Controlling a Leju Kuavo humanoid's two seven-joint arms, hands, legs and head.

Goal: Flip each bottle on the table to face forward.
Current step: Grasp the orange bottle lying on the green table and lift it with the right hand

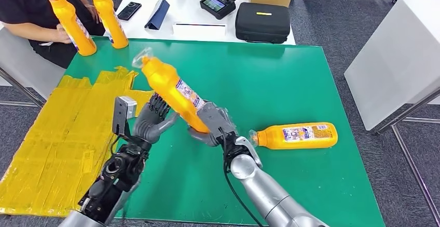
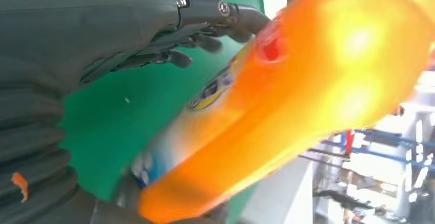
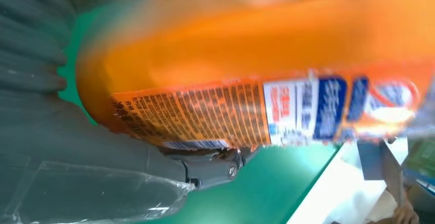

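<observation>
The right robot hand [image 1: 210, 125] grips the base of a tilted orange bottle [image 1: 171, 89] above the green table [image 1: 270, 81]. The left robot hand [image 1: 151, 120], fingers spread, is close to its side. Another bottle [image 1: 296, 135] lies flat nearby.

Head view: bright, even overhead light, mostly sharp; soft short shadows on the green bench [image 1: 290, 81]. Both wrist views: held orange bottle [image 2: 318, 80] close and badly blurred, with blown-out yellow glare; label text partly legible in right wrist view.
</observation>
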